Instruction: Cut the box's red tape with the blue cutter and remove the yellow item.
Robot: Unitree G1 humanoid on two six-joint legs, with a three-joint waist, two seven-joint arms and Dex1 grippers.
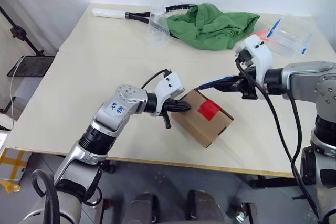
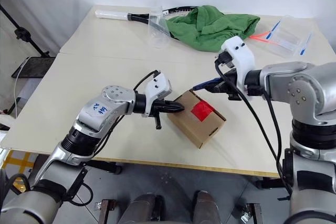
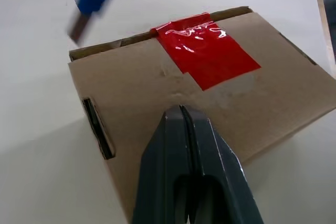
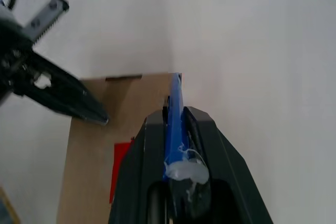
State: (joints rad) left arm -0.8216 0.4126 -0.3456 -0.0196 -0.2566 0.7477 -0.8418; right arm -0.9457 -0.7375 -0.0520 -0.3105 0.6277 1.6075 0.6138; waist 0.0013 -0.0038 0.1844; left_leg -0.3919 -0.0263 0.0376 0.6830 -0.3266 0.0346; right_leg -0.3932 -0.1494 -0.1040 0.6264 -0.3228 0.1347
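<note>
The brown cardboard box lies closed on the table's near half, and the red tape runs across its top seam. My left gripper is shut, its black fingertips pressed together against the box's top face near its left end. My right gripper is shut on the blue cutter. The cutter's tip hovers just above the box's far edge, short of the red tape. The yellow item is on the floor at the lower left.
A green cloth, a racket and a clear plastic cup lie on the far half of the table. Clear packaging with light blue sticks sits at the far right. The table's front edge runs just below the box.
</note>
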